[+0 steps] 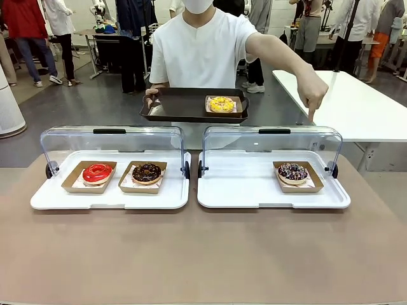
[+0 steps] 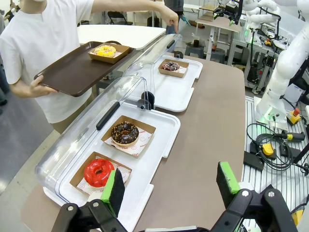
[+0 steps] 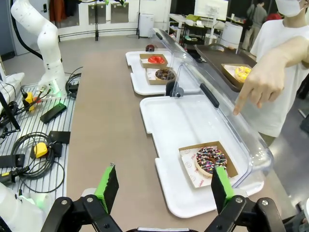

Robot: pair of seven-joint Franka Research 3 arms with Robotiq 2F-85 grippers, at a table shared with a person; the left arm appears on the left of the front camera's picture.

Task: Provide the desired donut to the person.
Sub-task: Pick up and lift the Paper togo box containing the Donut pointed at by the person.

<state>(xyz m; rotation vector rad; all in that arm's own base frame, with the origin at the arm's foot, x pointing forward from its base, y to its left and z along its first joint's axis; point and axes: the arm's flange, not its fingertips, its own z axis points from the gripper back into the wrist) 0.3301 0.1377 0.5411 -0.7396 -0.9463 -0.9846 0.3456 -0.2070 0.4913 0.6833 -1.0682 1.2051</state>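
The dark chocolate ring donut with coloured sprinkles (image 3: 211,161) is the one we read as wanted. It lies in its brown cardboard holder (image 1: 316,183) on the right-hand white plastic tray (image 1: 241,190), just ahead of our right jaws. Those jaws stand wide apart, green-padded fingers (image 3: 107,186) either side of nothing at all. Our left jaws are equally wide and empty above the near counter edge.

The person's hand (image 1: 313,92) points down at that donut from beyond the clear hinged lid (image 1: 273,143). So the choice is made, but we judge the pick not yet begun. Reach, grip, lift and handover are all to come.

A yellow-topped donut (image 1: 221,103) already sits on the dark brown serving tray (image 1: 184,105) the person holds, with bare room beside it.

Now the edges. The white tray has a raised rim on our side. The open lid stands upright along the far side, between donut and person, so we'd expect to go up and over. The brown counter (image 1: 203,254) in front of us is open room. To the left, the second white tray (image 1: 44,200) with a red glazed donut (image 1: 97,173) and a chocolate-iced donut (image 1: 147,172) lies right beside the first.
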